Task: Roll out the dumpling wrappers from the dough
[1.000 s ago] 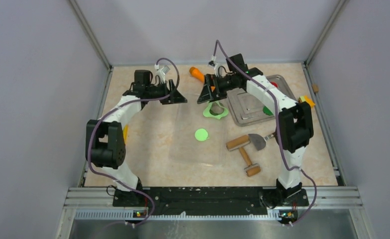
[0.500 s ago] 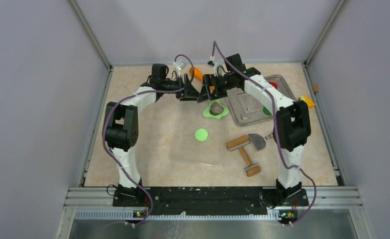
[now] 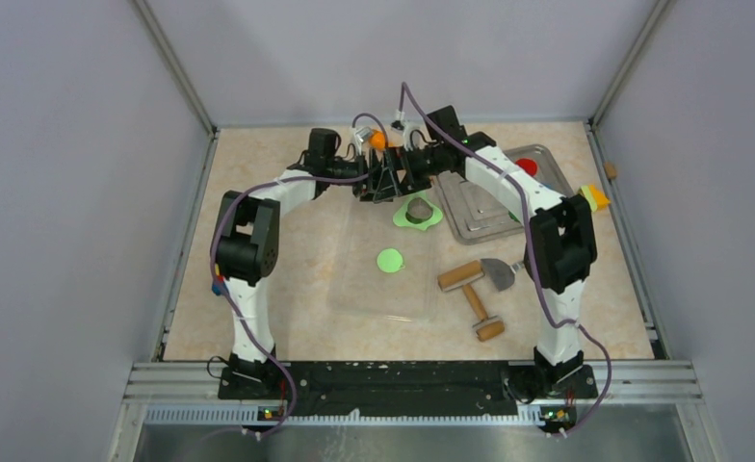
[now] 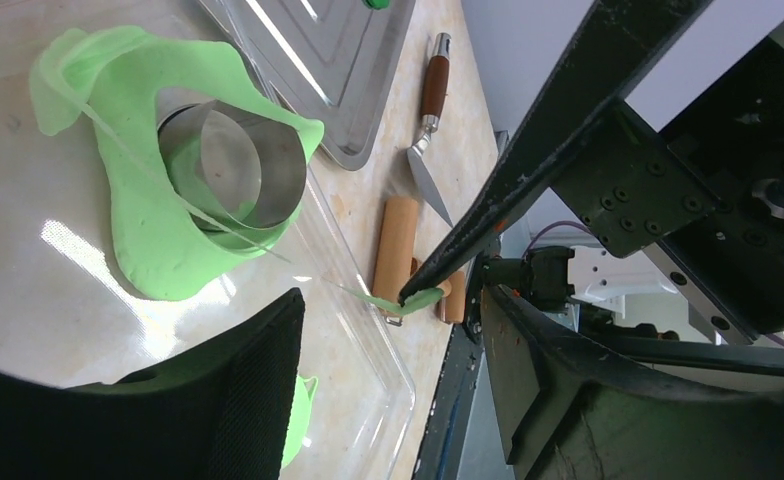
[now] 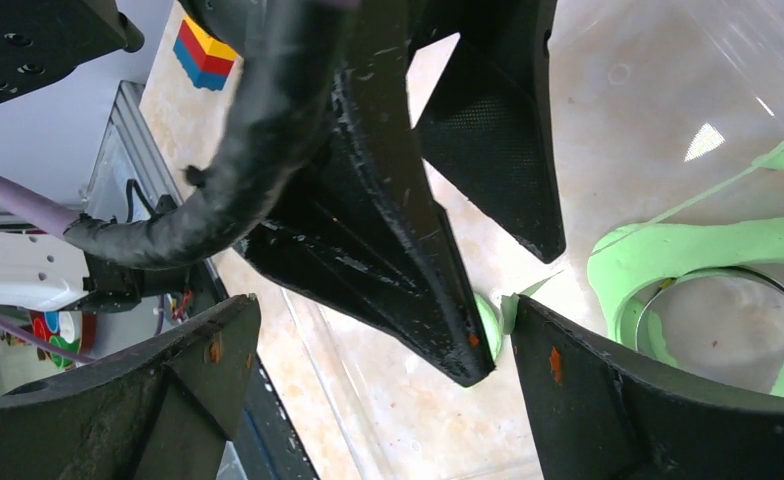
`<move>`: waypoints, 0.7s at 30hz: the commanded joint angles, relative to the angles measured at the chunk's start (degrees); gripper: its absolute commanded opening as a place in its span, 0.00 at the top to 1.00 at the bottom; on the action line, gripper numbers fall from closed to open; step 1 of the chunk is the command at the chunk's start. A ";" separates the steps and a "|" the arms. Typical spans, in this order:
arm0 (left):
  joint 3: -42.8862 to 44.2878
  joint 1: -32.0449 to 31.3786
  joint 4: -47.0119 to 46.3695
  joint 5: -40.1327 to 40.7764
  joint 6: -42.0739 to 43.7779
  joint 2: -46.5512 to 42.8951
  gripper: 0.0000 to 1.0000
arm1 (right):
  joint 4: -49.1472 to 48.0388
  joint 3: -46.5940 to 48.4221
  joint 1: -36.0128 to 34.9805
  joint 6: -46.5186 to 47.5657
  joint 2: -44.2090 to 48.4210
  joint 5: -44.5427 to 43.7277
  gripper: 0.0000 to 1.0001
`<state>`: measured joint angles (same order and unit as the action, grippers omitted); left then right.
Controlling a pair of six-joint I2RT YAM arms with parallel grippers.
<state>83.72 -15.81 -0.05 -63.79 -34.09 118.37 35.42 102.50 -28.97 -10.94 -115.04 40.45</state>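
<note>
The dough [image 3: 417, 215] is a thin lime-green sheet with a round hole, lying at the far end of a clear mat [image 3: 383, 289]. A metal ring cutter [image 4: 233, 165] stands in the hole of the dough [image 4: 158, 230]. One round dumpling wrapper [image 3: 390, 259] lies on the mat's middle. Just left of the dough, my left gripper [image 3: 372, 183] and right gripper [image 3: 395, 180] meet tip to tip. Both are open. A left finger [image 5: 398, 250] reaches between the jaws of the right gripper [image 5: 386, 300]. A sliver of green dough [image 4: 408, 298] clings to a right fingertip, between the jaws of the left gripper [image 4: 393, 310].
A steel tray [image 3: 494, 202] with a red disc [image 3: 528, 166] sits right of the dough. A double-ended wooden roller [image 3: 484, 318] and a scraper [image 3: 497, 272] lie right of the mat. An orange object [image 3: 378, 140] lies behind the grippers.
My left arm has swung right across the back of the table until its gripper meets the right gripper. The right gripper has shifted slightly left. The dough and wrapper have not moved.
</note>
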 commanded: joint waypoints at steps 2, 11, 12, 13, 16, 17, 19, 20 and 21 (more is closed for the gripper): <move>2.38 -0.09 -3.81 2.17 -2.37 0.36 0.33 | -1.46 2.33 -0.73 0.65 -0.29 1.03 0.05; 2.51 -0.01 4.04 9.34 1.38 1.42 0.37 | -0.92 2.40 -0.74 1.16 0.29 0.71 0.07; 2.51 -0.01 5.02 10.04 2.16 1.47 0.37 | -0.96 2.44 -0.74 1.15 0.34 0.62 0.07; 2.50 -0.01 5.98 10.80 2.77 1.51 0.38 | -0.90 2.52 -0.76 1.26 0.35 0.58 0.07; 2.48 0.04 8.00 12.85 4.18 1.63 0.39 | -0.75 2.62 -0.74 1.51 0.36 0.53 0.08; 2.46 0.08 8.68 13.48 4.62 1.68 0.39 | -0.59 2.70 -0.74 1.64 0.40 0.45 0.08; 2.62 0.08 10.36 15.00 6.00 1.69 0.39 | -0.43 2.71 -0.74 1.80 0.57 0.06 0.08; 2.81 0.08 11.31 15.80 6.71 1.71 0.39 | -0.29 2.71 -0.74 1.94 0.66 -0.13 0.08; 2.91 0.08 11.94 16.70 7.30 1.67 0.39 | -0.12 2.71 -0.74 2.15 0.76 -0.23 0.08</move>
<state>85.25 -15.92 7.20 -55.27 -31.64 118.69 36.03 102.50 -29.12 -9.56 -115.20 38.28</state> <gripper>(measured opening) 0.614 0.926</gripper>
